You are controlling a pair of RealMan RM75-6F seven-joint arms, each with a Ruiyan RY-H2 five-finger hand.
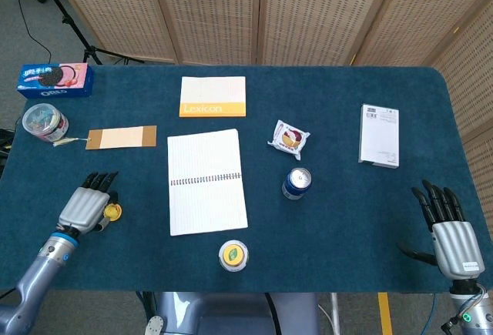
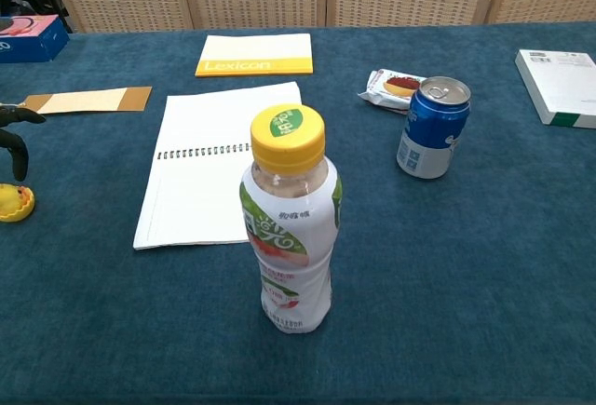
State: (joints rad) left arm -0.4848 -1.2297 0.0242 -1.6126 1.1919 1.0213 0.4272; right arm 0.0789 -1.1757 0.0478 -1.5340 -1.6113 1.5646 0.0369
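My left hand [image 1: 87, 204] hovers low at the table's front left, fingers stretched forward and slightly apart, holding nothing. A small yellow rubber duck [image 1: 112, 212] sits on the cloth right beside its thumb side. In the chest view the duck [image 2: 13, 202] stands at the left edge, and two dark fingertips [image 2: 16, 142] hang just above it without touching. My right hand [image 1: 447, 226] lies at the front right, fingers spread and empty, far from any object.
A yellow-capped drink bottle [image 2: 289, 219] stands front centre, with a blue can [image 2: 432, 128] right of an open spiral notebook [image 1: 206, 181]. Further back lie a Lexicon book [image 1: 213, 96], snack packet [image 1: 289, 139], white box [image 1: 379, 135], brown card [image 1: 122, 137], plastic tub [image 1: 45, 122] and cookie box [image 1: 56, 79].
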